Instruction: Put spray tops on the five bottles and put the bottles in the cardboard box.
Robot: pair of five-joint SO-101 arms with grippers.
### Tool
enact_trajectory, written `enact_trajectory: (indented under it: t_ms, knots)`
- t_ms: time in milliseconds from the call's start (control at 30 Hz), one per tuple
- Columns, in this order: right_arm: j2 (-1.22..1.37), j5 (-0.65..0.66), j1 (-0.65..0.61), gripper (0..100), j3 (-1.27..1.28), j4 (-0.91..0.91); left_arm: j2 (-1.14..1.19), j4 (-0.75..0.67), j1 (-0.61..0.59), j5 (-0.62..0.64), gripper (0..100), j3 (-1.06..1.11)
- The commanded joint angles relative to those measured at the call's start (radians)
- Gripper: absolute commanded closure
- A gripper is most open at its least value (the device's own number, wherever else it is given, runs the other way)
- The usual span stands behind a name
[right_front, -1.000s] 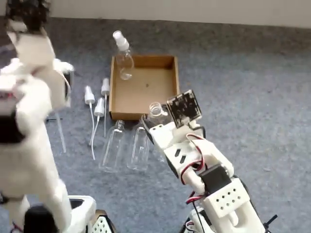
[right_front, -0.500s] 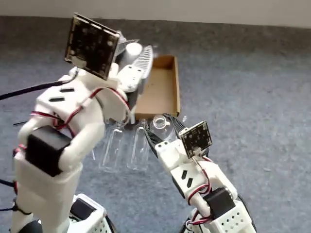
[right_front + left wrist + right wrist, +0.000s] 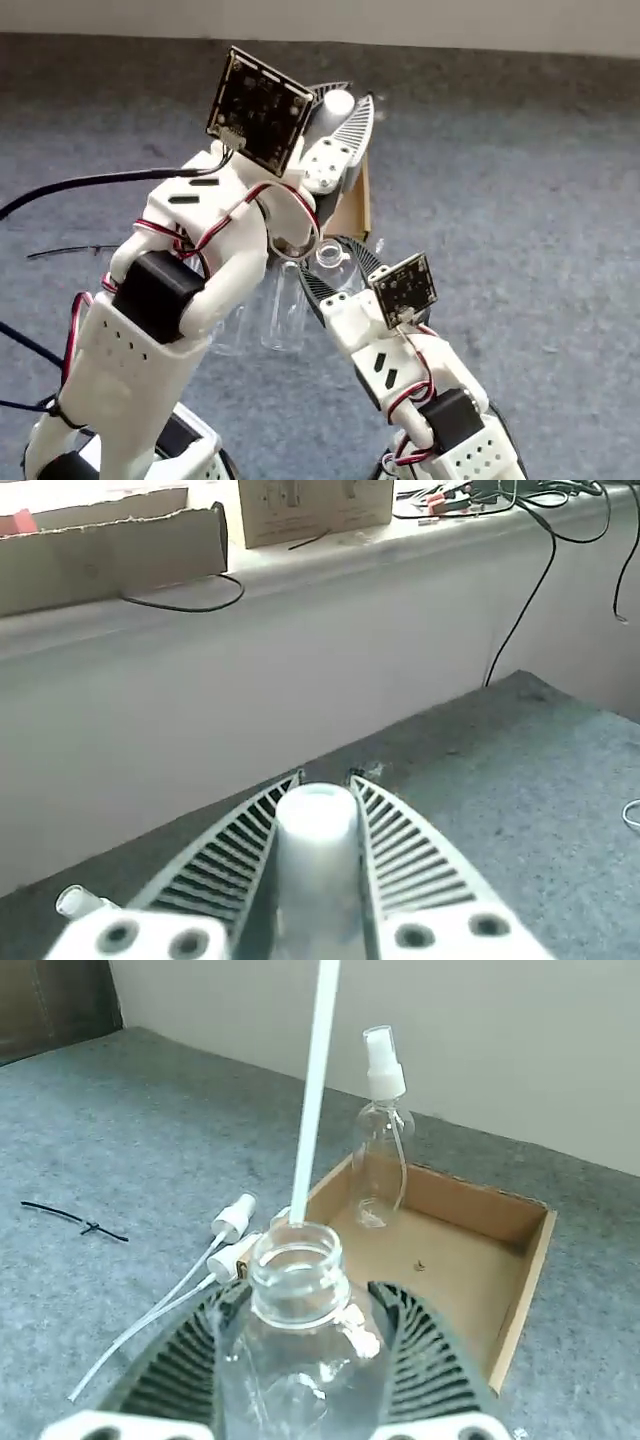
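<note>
High view: the left arm (image 3: 200, 270) hides most of the cardboard box (image 3: 358, 200), leaving its right wall exposed, and covers parts of the lying bottles (image 3: 287, 310). The bottle (image 3: 332, 252) in the right gripper (image 3: 320, 255) shows little beyond its neck. Left wrist view: the spray top (image 3: 318, 850) is cut off by the picture's edge. Right wrist view: the white tube (image 3: 314, 1090) and the bottle's body each run past an edge
</note>
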Motion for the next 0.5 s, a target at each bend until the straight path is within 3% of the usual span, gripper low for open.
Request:
enact_trajectory:
  t_ms: [0,467]
  knots:
    - [-0.012,-0.005,-0.002,99.5,-0.012,-0.021,-0.016,-0.026,0.036,0.008,100,-0.002]
    - [-0.013,-0.009,-0.001,99.5,-0.008,-0.021,-0.022,-0.026,0.059,0.006,100,0.117]
